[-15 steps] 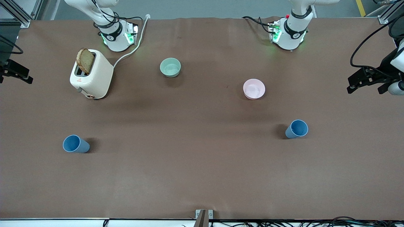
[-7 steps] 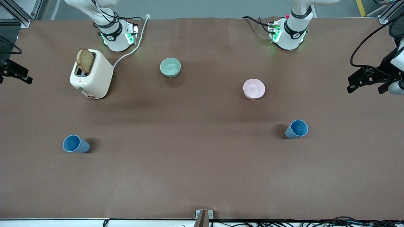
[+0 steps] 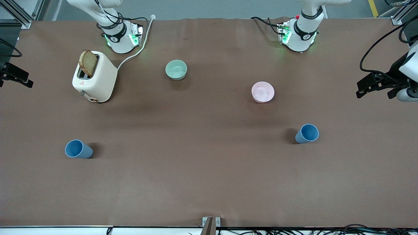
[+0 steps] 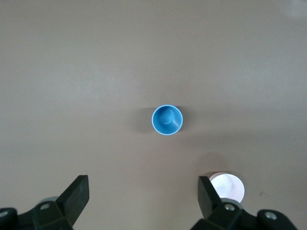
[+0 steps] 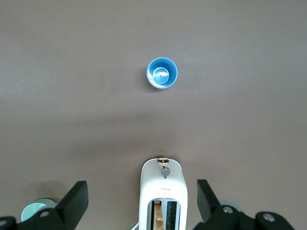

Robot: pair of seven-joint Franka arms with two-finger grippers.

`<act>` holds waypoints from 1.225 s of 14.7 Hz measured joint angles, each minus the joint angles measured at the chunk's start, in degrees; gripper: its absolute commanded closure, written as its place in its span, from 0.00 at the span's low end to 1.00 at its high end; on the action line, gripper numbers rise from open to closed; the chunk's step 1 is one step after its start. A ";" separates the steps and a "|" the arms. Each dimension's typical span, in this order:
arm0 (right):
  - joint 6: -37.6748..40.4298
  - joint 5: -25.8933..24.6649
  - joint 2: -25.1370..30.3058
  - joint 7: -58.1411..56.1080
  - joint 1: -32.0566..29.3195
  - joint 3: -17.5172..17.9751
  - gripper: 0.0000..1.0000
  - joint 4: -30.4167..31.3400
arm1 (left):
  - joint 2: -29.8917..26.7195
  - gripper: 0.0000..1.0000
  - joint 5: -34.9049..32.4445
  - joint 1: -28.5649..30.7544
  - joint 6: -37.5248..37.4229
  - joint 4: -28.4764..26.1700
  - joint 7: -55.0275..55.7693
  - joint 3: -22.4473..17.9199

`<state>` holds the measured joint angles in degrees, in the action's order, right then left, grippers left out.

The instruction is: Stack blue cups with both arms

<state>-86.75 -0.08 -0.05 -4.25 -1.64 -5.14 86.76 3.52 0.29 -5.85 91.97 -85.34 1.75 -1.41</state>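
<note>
You have two blue cups standing upright and well apart on the brown table point(image 3: 209, 182). One blue cup point(image 3: 307, 133) sits toward the left arm's end, nearer the front camera than the pink bowl point(image 3: 263, 92). The other blue cup point(image 3: 77, 149) sits toward the right arm's end, nearer the front camera than the toaster point(image 3: 95, 78). Neither cup is touched by anything, and they are not yet stacked.

Your left gripper point(image 3: 375, 85) hangs in the air at the left arm's edge of the table, fingers spread wide and holding nothing. In the left wrist view its two black fingers point(image 4: 76, 196) stand far apart, with that end's cup point(image 4: 167, 120) seen from above between and ahead of them, and the pink bowl point(image 4: 229, 187) partly hidden by one finger.

Your right gripper point(image 3: 14, 75) hangs at the right arm's edge of the table, also released and empty. In the right wrist view its fingers point(image 5: 76, 199) are spread wide, the toaster point(image 5: 163, 196) lies between them, the cup point(image 5: 162, 73) sits past the toaster, and the mint-green bowl point(image 5: 36, 208) peeks out by one finger.

A slice of brown bread point(image 3: 88, 63) stands tilted in the toaster's slot. The mint-green bowl point(image 3: 176, 70) rests between the two arm bases, farther from the front camera than the pink bowl
</note>
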 measured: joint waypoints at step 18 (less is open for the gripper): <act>-35.61 5.04 -29.66 -3.21 -6.58 0.06 0.03 3.03 | 21.47 0.00 2.15 2.16 9.33 -6.14 0.00 -0.13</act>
<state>-122.36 4.97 -29.70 -7.47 -8.23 -5.08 89.80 24.99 2.44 -3.69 101.30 -91.48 1.75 -1.54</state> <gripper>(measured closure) 0.004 0.000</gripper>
